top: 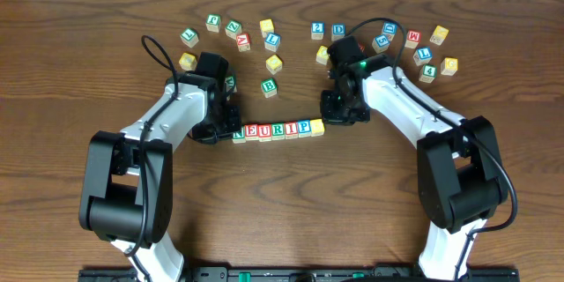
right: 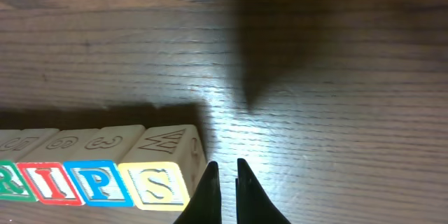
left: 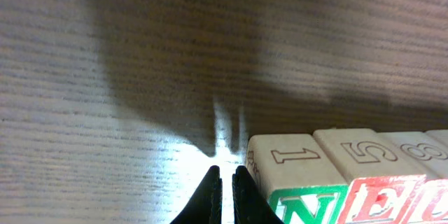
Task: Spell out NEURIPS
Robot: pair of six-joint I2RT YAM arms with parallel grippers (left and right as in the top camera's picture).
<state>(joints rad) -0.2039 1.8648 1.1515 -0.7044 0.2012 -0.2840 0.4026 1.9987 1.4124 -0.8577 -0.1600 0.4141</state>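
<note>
Left pincer point(left: 226, 182) is clenched on nothing, tips down near the tabletop point(left: 105, 77), with the green N cube point(left: 308, 206) just beside it. Right pincer point(right: 225, 175) is likewise clenched and empty, the yellow S cube point(right: 159, 185) just beside it. Between both pincers lies the NEURIPS row point(top: 278, 129), cubes touching side by side.

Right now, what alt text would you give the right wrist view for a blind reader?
A row of wooden letter cubes ends at lower left in a red I, blue P and yellow S. The right hand, shut and empty, points at the wooden table just right of the S.
</note>
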